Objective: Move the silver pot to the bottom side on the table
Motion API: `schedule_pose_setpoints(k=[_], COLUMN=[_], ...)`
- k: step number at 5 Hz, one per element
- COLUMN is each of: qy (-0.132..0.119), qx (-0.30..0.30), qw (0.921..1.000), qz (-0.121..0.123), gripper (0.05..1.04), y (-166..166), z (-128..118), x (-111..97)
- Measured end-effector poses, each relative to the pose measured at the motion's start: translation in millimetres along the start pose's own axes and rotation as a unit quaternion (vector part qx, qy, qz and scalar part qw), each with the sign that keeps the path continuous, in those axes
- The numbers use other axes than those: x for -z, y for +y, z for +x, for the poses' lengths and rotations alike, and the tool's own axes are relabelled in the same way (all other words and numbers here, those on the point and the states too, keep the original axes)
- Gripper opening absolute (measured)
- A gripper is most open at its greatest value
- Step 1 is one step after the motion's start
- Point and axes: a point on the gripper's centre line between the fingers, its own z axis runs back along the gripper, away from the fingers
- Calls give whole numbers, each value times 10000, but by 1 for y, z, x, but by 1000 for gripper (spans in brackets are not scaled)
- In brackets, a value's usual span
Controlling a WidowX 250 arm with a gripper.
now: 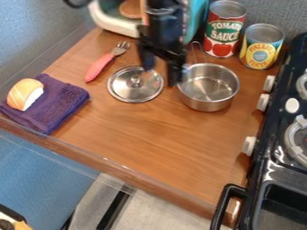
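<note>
silver pot (208,87) | just right of the fingers (174,72) in camera view | fingers spread apart

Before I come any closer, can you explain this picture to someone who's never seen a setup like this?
The black machine hanging in from the top is a robot arm. Its gripper, a two-fingered hand, has its fingers apart and holds nothing. It hangs over the lid and the near edge of the pot.

There is one picture, from a fixed camera looking down at a slant.

On the wooden table are a silver pot, a round lid beside it, a fork with a pink handle, and a purple towel with toy food on it. Two cans, one red and one yellow, stand behind. A stove is at the right.
</note>
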Motion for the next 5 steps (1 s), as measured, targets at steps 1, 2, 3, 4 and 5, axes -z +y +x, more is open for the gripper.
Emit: schedule_pose_setpoints(k=[1,2,3,4,5], qy=[-27,-152,28,269,350], qx=[375,740,730,823,859], qw=[9991,9962,9960,9950,9945], qz=[-219,-437,-505,-490,-487], gripper=[1001,1001,1001,1001,956], y=[-36,-72,-81,-83,-83], z=[11,25,35,44,45], x=[0,-2,18,41,50])
